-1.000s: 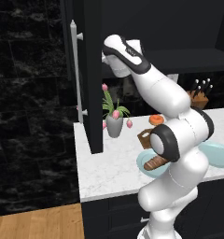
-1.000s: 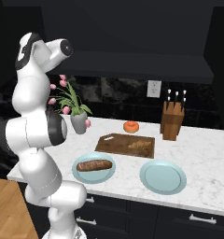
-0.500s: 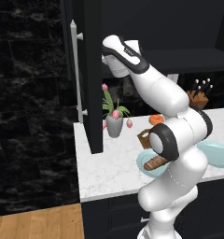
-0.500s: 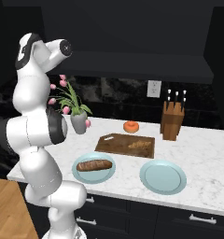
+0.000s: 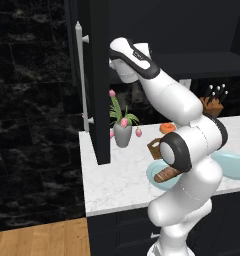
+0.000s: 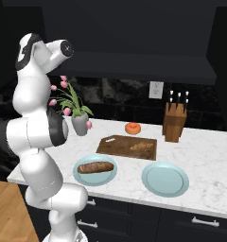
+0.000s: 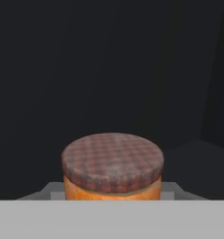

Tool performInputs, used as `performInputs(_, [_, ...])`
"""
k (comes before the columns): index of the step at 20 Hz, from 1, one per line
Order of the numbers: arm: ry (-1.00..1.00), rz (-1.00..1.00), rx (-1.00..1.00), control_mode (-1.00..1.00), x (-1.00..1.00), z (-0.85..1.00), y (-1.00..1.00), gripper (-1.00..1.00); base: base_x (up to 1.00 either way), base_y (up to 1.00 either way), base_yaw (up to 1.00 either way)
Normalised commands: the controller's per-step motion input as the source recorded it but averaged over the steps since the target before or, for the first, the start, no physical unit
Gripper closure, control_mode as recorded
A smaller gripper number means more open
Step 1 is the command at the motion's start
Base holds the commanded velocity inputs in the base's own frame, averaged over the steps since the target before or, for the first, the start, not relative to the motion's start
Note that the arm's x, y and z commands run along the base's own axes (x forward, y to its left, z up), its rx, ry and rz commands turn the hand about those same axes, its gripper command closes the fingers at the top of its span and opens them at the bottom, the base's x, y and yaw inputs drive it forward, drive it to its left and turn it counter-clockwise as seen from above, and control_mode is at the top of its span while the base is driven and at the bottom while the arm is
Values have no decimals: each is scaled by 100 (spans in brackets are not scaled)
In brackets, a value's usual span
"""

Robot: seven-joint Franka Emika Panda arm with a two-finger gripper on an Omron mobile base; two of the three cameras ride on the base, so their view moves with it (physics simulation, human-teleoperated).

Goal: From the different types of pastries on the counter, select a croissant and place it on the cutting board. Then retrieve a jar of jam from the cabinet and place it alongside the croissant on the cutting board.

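Note:
The jar of jam (image 7: 112,175), orange with a chequered red lid, stands close in front of the hand inside the dark cabinet (image 5: 99,80), whose door hangs open. My gripper (image 7: 112,189) is shut on the jar, with grey pads at both its sides. In the base views the hand (image 5: 124,70) (image 6: 63,47) reaches high into the cabinet. The croissant (image 6: 141,146) lies on the cutting board (image 6: 115,144), which the arm partly hides in the left base view (image 5: 154,147). An orange doughnut (image 6: 132,127) sits on the counter (image 6: 205,151) behind the board.
A long brown loaf (image 6: 95,167) rests on a teal plate (image 6: 82,177); a second plate (image 6: 165,178) is bare. A vase of pink flowers (image 6: 80,124) stands under the arm. A knife block (image 6: 174,123) is at the back right. The door's silver handle (image 5: 82,75) juts left.
The gripper has closed on the jar of jam. The arm has hardly moved.

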Motion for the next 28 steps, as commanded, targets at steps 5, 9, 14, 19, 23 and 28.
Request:
performInputs(5, [0, 0, 0, -100, -6, 0, 0, 100, 0, 0, 0])
performInputs(9, [-1, 0, 1, -100, -15, 0, -18, 100, 0, 0, 0])
performInputs(14, [0, 0, 7, -100, 0, 7, -49, 100, 0, 0, 0])
performInputs(19, [0, 0, 7, -100, -28, 15, -39, 100, 0, 0, 0])
performInputs(23, [2, -2, 5, -100, -51, 32, -35, 100, 0, 0, 0])
performInputs(28, [5, -3, 5, -100, -61, 22, -48, 100, 0, 0, 0])
